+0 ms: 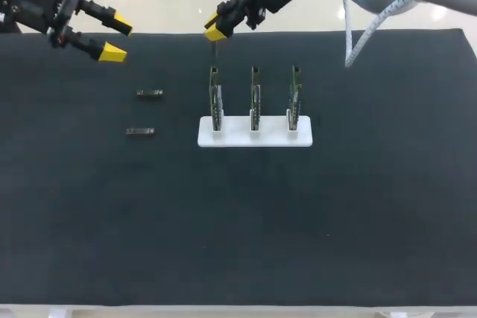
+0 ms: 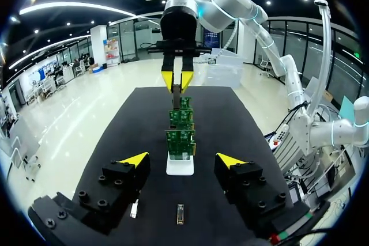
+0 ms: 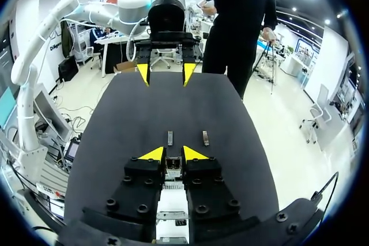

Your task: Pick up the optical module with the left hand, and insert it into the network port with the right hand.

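**Insertion pending at the left-hand board; two modules lie untouched on the table**

Right gripper: the fingers are drawn close and clamp from both sides on a small optical module, which hangs just below the yellow tips. The gripper stands directly above the left-hand board, one of three upright boards on a white base. Whether the module touches the network port on that board cannot be told; it is judged not seated.

Left gripper: the fingers are wide apart with nothing between them. It hovers over the far left corner of the table, well apart from the boards.

Loose stock: a far module and a near module lie flat on the table, left of the base.

Assessment: pick-up and transfer to the right arm look complete for the clamped piece. Left to do are the descent into the port, seating and release. Whether the middle and right boards carry modules cannot be made out
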{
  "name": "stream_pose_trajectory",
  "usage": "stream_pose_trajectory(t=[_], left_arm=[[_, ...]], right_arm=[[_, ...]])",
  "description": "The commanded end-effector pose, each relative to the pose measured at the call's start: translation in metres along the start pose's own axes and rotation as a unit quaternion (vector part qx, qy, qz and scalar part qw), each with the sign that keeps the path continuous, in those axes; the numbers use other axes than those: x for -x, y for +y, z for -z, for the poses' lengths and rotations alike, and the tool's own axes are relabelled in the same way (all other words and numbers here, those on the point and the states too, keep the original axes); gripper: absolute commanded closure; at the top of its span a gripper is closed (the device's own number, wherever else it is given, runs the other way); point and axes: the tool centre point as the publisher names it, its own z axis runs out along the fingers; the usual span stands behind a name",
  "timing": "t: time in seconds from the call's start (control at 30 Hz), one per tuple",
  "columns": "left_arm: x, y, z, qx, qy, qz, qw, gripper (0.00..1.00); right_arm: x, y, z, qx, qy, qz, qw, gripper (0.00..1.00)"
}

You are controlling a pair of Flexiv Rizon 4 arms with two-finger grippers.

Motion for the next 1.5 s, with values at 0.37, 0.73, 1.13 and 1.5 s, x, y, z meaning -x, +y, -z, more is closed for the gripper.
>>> stream_pose_trajectory(t=[0.37,0.73,1.13,1.5], left_arm=[[0.000,0.000,0.000,0.000,0.002,0.000,1.000,0.00],[0.000,0.000,0.000,0.000,0.002,0.000,1.000,0.00],[0.000,0.000,0.000,0.000,0.002,0.000,1.000,0.00],[0.000,0.000,0.000,0.000,0.002,0.000,1.000,0.00]], right_arm=[[-0.011,-0.013,-0.021,0.003,0.003,-0.008,1.000,1.00],[-0.022,-0.013,-0.026,0.013,-0.003,-0.009,1.000,1.00],[-0.025,-0.010,-0.025,0.010,0.000,-0.008,1.000,1.00],[-0.028,-0.008,-0.026,0.012,-0.004,-0.004,1.000,1.00]])
